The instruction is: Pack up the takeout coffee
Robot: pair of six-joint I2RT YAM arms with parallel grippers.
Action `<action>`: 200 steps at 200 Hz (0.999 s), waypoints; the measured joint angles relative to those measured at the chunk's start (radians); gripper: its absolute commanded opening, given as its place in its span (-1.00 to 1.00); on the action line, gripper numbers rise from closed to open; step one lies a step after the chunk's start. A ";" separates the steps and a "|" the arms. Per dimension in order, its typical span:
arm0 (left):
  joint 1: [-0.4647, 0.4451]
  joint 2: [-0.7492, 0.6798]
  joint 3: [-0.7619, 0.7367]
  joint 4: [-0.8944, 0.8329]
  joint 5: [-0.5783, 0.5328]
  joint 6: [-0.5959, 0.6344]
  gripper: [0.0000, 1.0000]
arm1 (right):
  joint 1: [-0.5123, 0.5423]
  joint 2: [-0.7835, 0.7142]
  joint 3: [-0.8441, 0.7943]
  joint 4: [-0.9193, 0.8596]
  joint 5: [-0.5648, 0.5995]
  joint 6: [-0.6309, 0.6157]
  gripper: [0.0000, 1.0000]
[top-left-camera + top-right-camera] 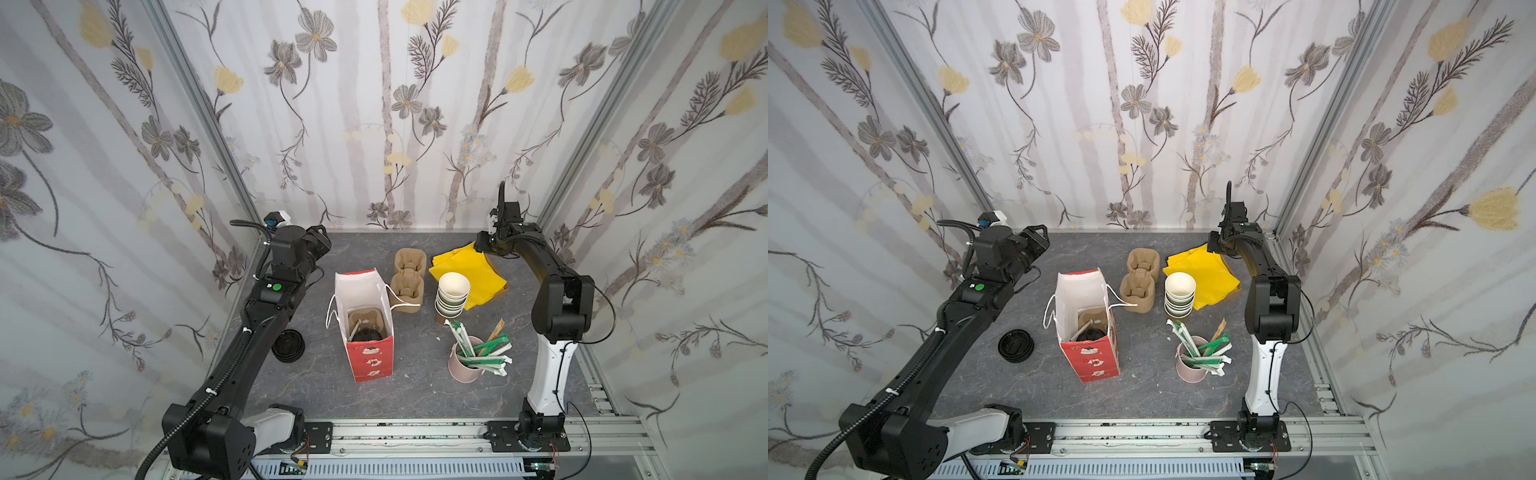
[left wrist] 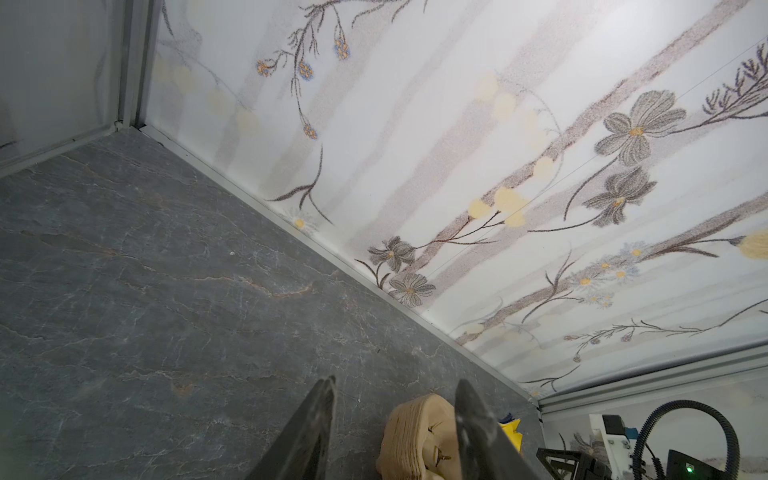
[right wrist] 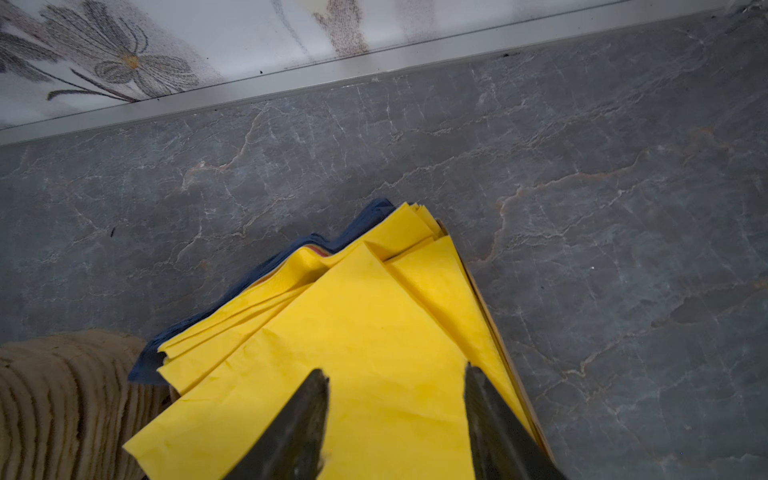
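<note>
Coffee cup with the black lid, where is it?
In both top views the coffee cup sits inside the red paper bag, left of centre, beside the cup carriers.

The takeout coffee [image 1: 366,333] sits deep inside an open paper bag [image 1: 360,291], white inside and red on its near face, which stands upright on the grey table [image 1: 419,386] a little left of centre. In both top views only the round black sip lid [image 1: 1091,333] shows, facing up in the shadow at the bottom of the bag; the bag's walls hide the cup's sides. It seems to stand upright in the near cell of a brown pulp carrier [image 1: 365,316] that lies on the bag's floor, just behind the red near wall. The carrier's far cell lies bare beyond the lid
</note>
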 measured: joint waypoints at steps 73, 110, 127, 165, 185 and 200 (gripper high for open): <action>0.012 0.046 0.020 0.006 0.037 0.014 -0.05 | 0.019 0.141 0.122 -0.041 -0.014 -0.041 0.09; 0.014 0.047 0.025 0.007 0.044 0.014 -0.05 | 0.024 0.178 0.131 -0.050 -0.011 -0.035 0.09; 0.014 0.047 0.025 0.007 0.044 0.014 -0.06 | 0.023 0.188 0.135 -0.050 -0.003 -0.029 0.11; 0.014 0.043 0.025 0.007 0.043 0.015 -0.06 | 0.023 0.203 0.142 -0.049 0.005 -0.021 0.02; 0.014 0.040 0.025 0.007 0.043 0.015 -0.06 | 0.027 0.204 0.142 -0.050 0.003 -0.013 -0.08; 0.015 0.039 0.026 0.007 0.042 0.015 -0.07 | 0.032 0.204 0.142 -0.053 0.000 -0.013 -0.25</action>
